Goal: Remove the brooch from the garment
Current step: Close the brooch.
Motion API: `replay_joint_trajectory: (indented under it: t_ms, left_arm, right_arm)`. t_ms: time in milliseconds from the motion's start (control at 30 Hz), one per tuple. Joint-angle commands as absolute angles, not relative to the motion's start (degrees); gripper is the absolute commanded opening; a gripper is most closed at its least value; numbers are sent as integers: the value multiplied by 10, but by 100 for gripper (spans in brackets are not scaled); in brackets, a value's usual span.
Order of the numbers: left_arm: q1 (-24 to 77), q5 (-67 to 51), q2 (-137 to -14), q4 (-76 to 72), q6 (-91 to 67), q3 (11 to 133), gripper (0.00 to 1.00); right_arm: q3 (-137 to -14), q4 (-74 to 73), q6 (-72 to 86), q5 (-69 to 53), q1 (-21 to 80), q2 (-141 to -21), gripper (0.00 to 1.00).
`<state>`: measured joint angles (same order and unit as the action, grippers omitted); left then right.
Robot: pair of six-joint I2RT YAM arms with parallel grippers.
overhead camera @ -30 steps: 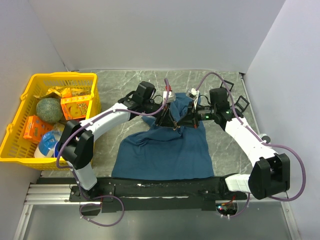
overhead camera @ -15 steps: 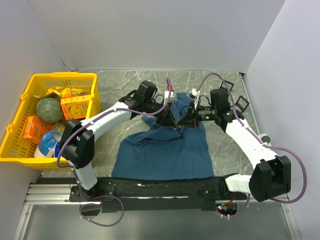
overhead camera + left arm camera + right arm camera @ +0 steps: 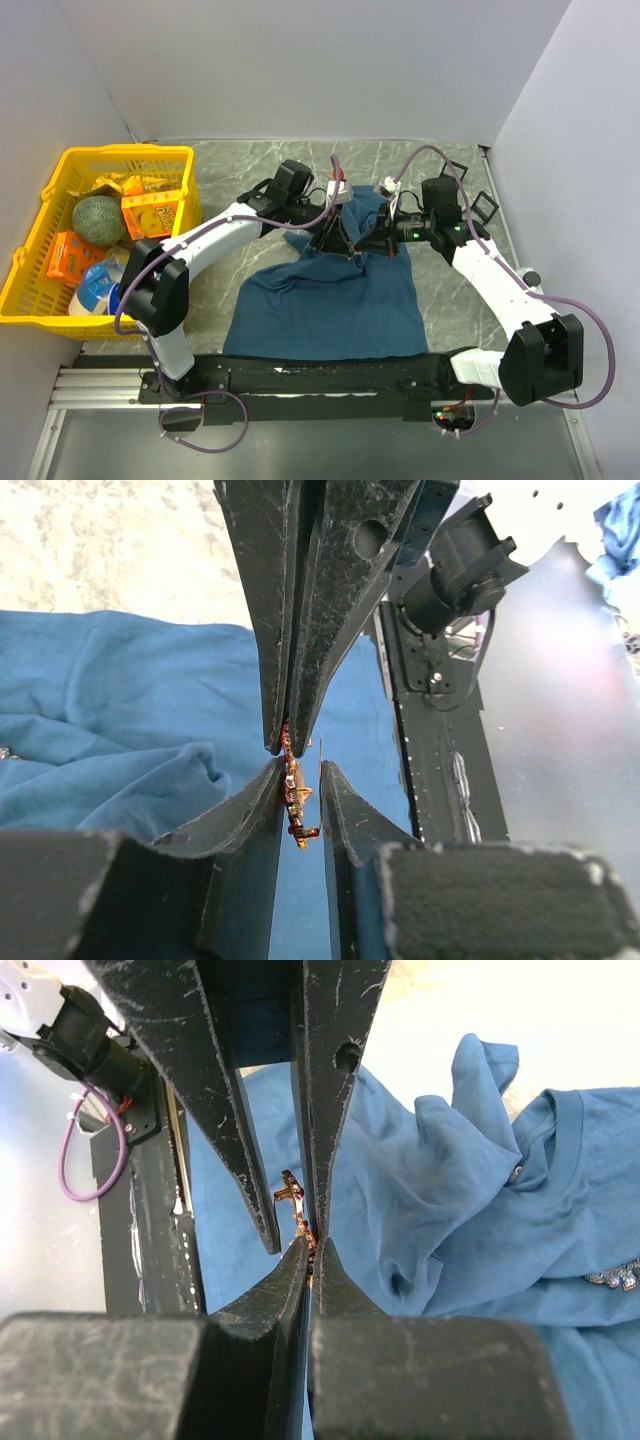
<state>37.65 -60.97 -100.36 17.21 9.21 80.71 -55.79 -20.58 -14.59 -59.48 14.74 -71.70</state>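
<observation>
The dark teal-blue garment (image 3: 330,300) lies on the table, its upper part bunched; it also shows in the left wrist view (image 3: 120,710) and the right wrist view (image 3: 470,1180). Both grippers meet tip to tip above its upper middle. My right gripper (image 3: 360,246) (image 3: 312,1245) is shut on the small gold and red brooch (image 3: 292,1195). My left gripper (image 3: 334,240) (image 3: 300,770) has its jaws a little apart on either side of the brooch (image 3: 297,798). The brooch hangs above the cloth; I cannot tell whether its pin still catches the fabric.
A yellow basket (image 3: 60,165) at the left holds a green melon (image 3: 98,218), orange boxes and a bottle. A small black frame (image 3: 483,207) stands at the right. A silvery trim (image 3: 612,1278) is on the shirt. The black rail (image 3: 330,375) runs along the near edge.
The left arm has stayed in place. Both grippers stay together over the shirt with the brooch between them.
</observation>
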Motion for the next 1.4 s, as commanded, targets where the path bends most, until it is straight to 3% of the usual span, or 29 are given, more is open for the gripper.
replay_joint_trajectory:
  t_ms: [0,267,867,1367]
  left_arm:
    - [372,-661,-1002,142,78,817,27]
    - [368,-692,-1003,123,62,809,36]
    - [374,-679,-1003,153,102,809,44]
    - [378,-660,-1004,115,63,800,30]
  right_arm:
    - [-558,-192,-143,-613,147,-698,0]
    - [-560,-192,-142,-617,147,-699,0]
    - [-562,-178,-103,-667,125,-708,0]
    - [-559,-171,-93,-672,123,-716,0]
